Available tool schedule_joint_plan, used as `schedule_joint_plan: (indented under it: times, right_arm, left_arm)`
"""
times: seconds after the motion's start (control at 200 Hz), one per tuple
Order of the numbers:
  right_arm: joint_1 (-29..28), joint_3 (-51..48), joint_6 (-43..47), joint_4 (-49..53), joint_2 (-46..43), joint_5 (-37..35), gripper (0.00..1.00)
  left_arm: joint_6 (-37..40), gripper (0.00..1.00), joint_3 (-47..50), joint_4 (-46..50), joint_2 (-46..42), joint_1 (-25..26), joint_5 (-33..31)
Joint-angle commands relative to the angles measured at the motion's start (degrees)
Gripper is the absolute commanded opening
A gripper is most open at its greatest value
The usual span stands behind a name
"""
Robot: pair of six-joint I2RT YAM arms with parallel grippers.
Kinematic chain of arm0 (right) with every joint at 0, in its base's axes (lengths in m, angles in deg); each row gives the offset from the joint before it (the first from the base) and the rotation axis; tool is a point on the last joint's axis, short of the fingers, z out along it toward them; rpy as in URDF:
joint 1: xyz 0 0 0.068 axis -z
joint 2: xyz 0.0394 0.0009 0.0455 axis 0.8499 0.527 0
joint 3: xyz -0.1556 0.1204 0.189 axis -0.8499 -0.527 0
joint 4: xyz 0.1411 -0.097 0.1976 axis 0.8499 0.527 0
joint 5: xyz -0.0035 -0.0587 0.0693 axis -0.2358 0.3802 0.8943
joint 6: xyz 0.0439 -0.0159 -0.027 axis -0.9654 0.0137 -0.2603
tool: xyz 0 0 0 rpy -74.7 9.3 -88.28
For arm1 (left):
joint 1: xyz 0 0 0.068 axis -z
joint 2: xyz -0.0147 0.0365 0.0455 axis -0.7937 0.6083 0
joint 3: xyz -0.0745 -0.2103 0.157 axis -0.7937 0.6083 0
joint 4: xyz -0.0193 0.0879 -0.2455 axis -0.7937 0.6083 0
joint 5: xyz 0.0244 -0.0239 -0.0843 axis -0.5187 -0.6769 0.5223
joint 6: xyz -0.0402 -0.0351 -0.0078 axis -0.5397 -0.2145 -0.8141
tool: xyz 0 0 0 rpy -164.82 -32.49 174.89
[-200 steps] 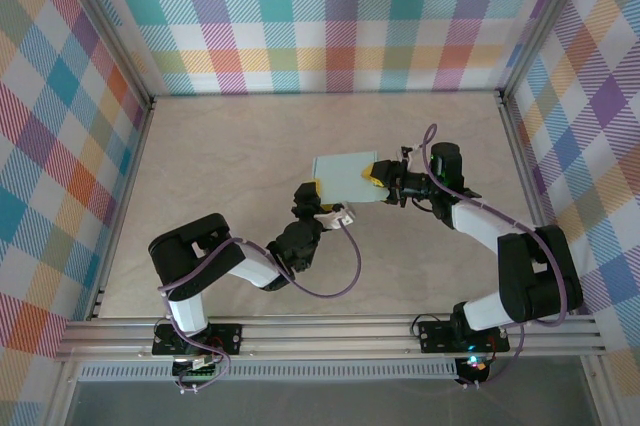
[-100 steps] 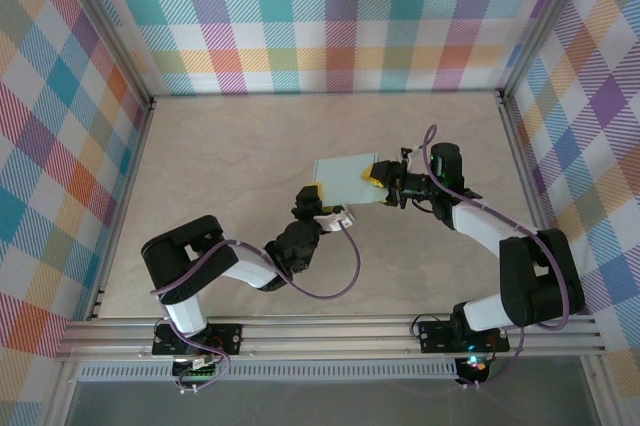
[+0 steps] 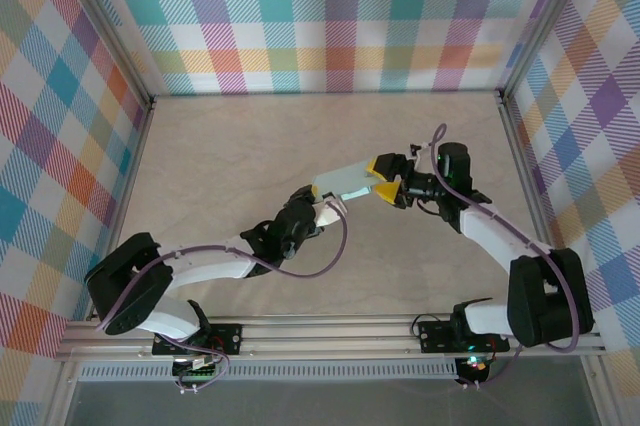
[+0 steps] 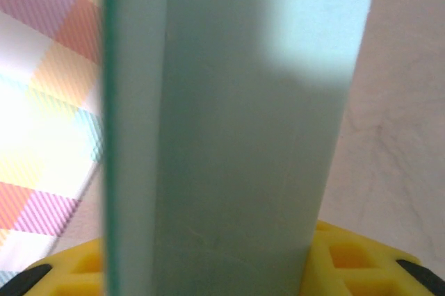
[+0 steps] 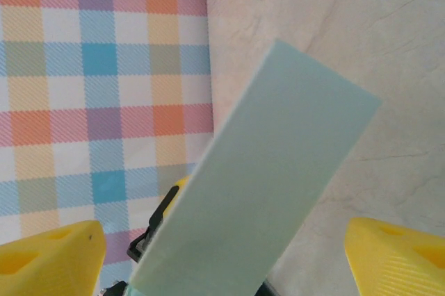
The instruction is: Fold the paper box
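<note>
The paper box (image 3: 347,178), a flat mint-blue box, hangs tilted on edge above the table's middle. My left gripper (image 3: 320,198) is shut on its lower left end. In the left wrist view the paper box (image 4: 236,136) rises upright from between the yellow fingers (image 4: 361,254) of the left gripper (image 4: 229,272). My right gripper (image 3: 383,179) stands open at the box's right end. In the right wrist view its yellow fingers (image 5: 49,258) are spread wide apart, the right gripper (image 5: 222,258) is open, and the paper box (image 5: 271,185) slants between the fingers without touching them.
The beige table (image 3: 230,156) is walled by plaid panels at the back and sides, with aluminium rails (image 3: 330,331) along the near edge. Purple cables loop beside both arms.
My right gripper has opened and let go of the box. The box has turned from lying flat to tilted on edge, held by the left gripper alone, and the left arm has stretched out.
</note>
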Motion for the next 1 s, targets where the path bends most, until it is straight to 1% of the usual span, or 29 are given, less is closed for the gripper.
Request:
schedule_joint_plan:
  times: [0.0,0.075,0.115,0.205,0.25,0.3,0.37,0.435,0.515,0.585,0.705,0.795,0.88,0.955,0.995]
  right_arm:
    - [1.7,0.6,6.6,5.9,-4.5,-3.8,0.89]
    - [2.6,0.7,10.9,9.7,-7.6,-5.9,0.9]
    - [2.6,1.4,15.6,13.6,-9.5,-7.9,0.91]
    - [2.6,3.6,24.5,21.5,-12.4,-11.3,0.91]
    - [2.6,5.0,29.5,25.8,-13.3,-12.7,0.9]
    - [2.6,6.8,35.7,30.1,-14.0,-13.0,0.87]
    - [2.4,8.9,43.5,35.4,-14.3,-13.0,0.81]
    - [1.9,10.6,49.8,39.1,-14.3,-13.4,0.8]
    - [-0.3,11.9,58.2,42.0,-13.9,-15.0,0.8]
    - [-3.6,13.3,66.5,44.8,-13.0,-16.9,0.78]
    - [-9.8,15.6,76.5,49.0,-11.9,-24.1,0.78]
    - [-12.6,15.4,85.9,50.2,-11.6,-23.4,0.77]
    - [-13.1,16.4,90.0,50.8,-10.9,-23.6,0.76]
    - [-13.1,18.0,92.9,51.9,-9.4,-23.8,0.69]
    - [-13.1,18.6,94.4,52.6,-8.3,-24.0,0.55]
  left_arm:
    - [-5.8,0.37,-4.0,16.6,-1.9,-1.3,6.3]
    - [-7.4,0.37,-5.6,22.8,-2.1,-2.1,8.6]
    - [-8.3,0.37,-6.4,26.0,-2.4,-2.3,9.8]
    - [-10.4,0.37,-8.4,33.3,-3.6,-3.7,15.3]
    - [-11.1,0.37,-9.2,36.3,-4.1,-4.4,17.6]
    - [-11.8,0.38,-10.7,41.9,-4.6,-5.3,20.3]
    - [-12.2,0.38,-12.7,47.0,-4.6,-6.4,24.2]
    - [-12.3,0.38,-14.7,50.5,-3.8,-7.1,28.2]
    - [-12.3,0.38,-16.4,51.4,-1.8,-7.5,30.5]
    - [-11.8,0.38,-18.9,54.0,1.0,-8.0,32.8]
    - [-10.5,0.38,-21.7,57.8,4.4,-8.0,34.2]
    - [-9.8,0.38,-23.3,59.8,5.9,-7.9,36.0]
    - [-8.7,0.37,-25.0,62.2,6.8,-8.0,37.0]
    - [-7.6,0.37,-25.2,63.3,7.2,-8.0,36.6]
    - [-7.6,0.37,-25.3,63.5,7.5,-7.9,35.7]
